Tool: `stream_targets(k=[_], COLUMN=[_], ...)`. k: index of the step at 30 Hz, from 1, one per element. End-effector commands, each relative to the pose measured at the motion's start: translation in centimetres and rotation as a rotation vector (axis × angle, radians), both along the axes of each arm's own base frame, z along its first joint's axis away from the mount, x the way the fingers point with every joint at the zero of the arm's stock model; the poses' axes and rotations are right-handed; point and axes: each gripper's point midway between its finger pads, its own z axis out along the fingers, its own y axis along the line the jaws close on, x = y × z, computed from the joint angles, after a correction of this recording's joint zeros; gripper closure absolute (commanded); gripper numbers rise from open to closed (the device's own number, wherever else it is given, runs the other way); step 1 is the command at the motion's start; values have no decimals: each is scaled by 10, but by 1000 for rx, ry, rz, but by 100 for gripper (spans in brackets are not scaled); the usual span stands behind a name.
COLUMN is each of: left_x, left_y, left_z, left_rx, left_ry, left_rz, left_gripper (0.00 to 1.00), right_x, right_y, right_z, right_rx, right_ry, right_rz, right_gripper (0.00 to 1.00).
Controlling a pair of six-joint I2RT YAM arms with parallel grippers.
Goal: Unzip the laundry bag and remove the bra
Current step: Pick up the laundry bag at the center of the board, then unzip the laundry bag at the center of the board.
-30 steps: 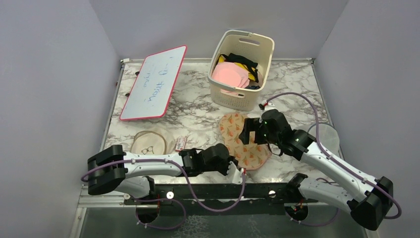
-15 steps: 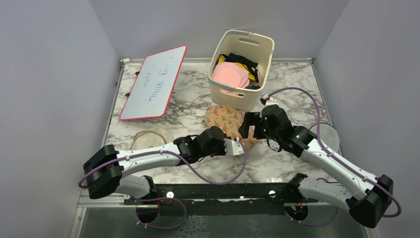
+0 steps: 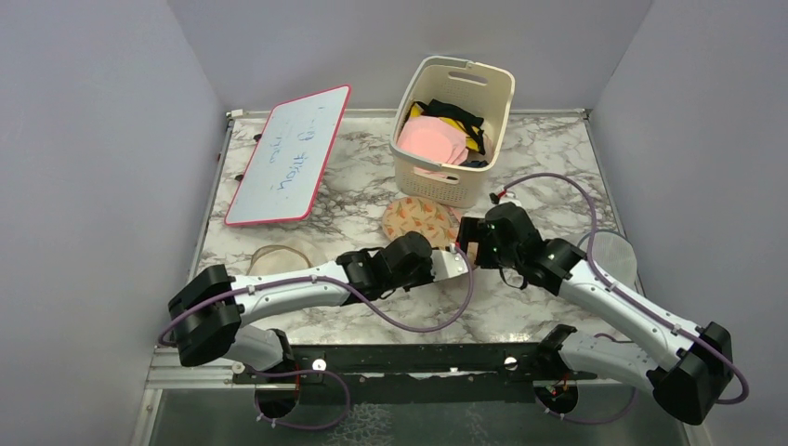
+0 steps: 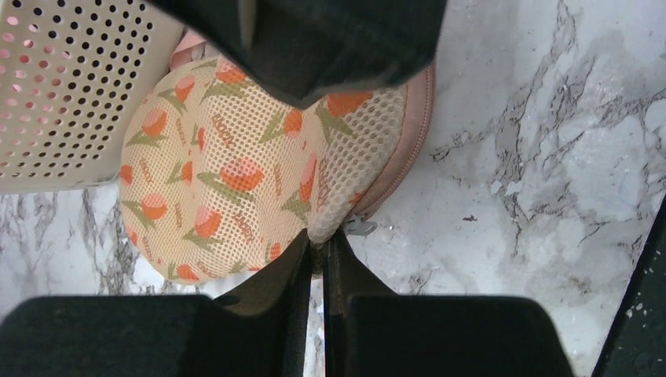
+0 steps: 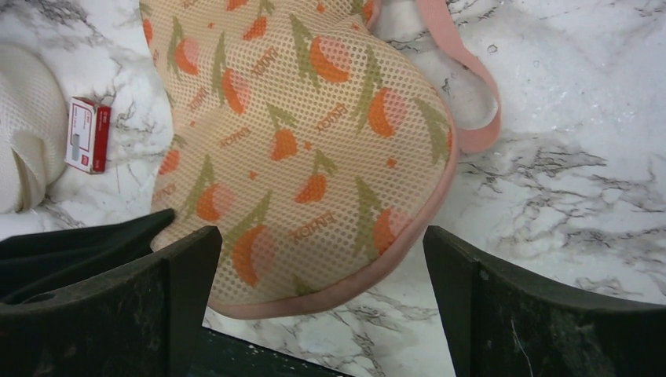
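Note:
The laundry bag (image 3: 416,218), beige mesh with orange tulip prints and pink edging, lies bunched just in front of the basket. My left gripper (image 4: 318,253) is shut on the bag's (image 4: 228,173) near edge, with the metal zip pull (image 4: 360,228) just right of its tips. My right gripper (image 5: 322,302) hovers open over the bag's (image 5: 306,149) rounded end, one finger on either side, neither touching it. The pink loop (image 5: 465,98) lies on the marble beside that end. The bra is hidden.
A cream slotted basket (image 3: 453,186) with pink and black garments stands right behind the bag. A red-framed whiteboard (image 3: 288,153) lies at the back left. A cream pouch (image 3: 279,255), a small red box (image 5: 88,135) and a white mesh round (image 3: 613,253) lie near the arms.
My left gripper has pulled the bag's edge away from the near table edge toward the basket, and the bag has bunched up there. My right gripper stayed open, following slightly.

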Motion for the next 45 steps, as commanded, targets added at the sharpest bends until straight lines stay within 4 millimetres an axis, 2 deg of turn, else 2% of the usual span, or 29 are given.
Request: stream_targets(k=[1,5,8,13,16,18,20,22,24,26,29,31,33,35,37,38,42,45], left_x=[3,2,0,-12,-13,-11,-4,5,12,15,17,18,21,23,26,28,32,34], left_y=[-15,-23,-31,-46,-53,-54,-53,-49,-47,-47,-48,-48,-47,-45,-43,-42,-38,-37], left_z=[2,-2,-3,-7,-8,-7,-5,-3,0,3,8,10,13,15,18,19,20,21], left_rx=[-47,-60,-88,-129,-156,-173,-190,-210,-230,-253,-286,-298,-311,-320,-328,-329,-333,-338], left_ry=[61,106,136,213,247,261,272,282,302,328,354,363,368,368,363,360,348,342], left_rz=[52,71,70,18,13,25,52,89,107,111,106,105,110,118,127,131,150,156], left_gripper=[100,100,100,100,100,100,100,100,100,100,100,100,100,100,100,100,100,100], right_x=[16,30,35,46,54,64,73,77,82,78,64,53,35,15,2,0,9,11], right_y=[18,28,49,90,102,97,84,65,34,16,7,-1,1,13,22,24,26,37], right_z=[3,-12,-21,-18,-13,-5,9,27,35,43,53,50,35,27,20,17,5,3], right_rx=[87,159,253,330,324,269,267,377,406,346,320,297,331,434,513,516,374,324], right_ry=[-4,41,75,72,89,71,34,1,-46,-105,-169,-215,-241,-255,-239,-230,-231,-250], right_rz=[-28,-31,39,228,276,255,232,238,198,184,195,200,241,314,351,357,334,346], right_gripper=[0,0,0,3,3,2,0,0,0,0,0,0,0,0,8,13,18,24])
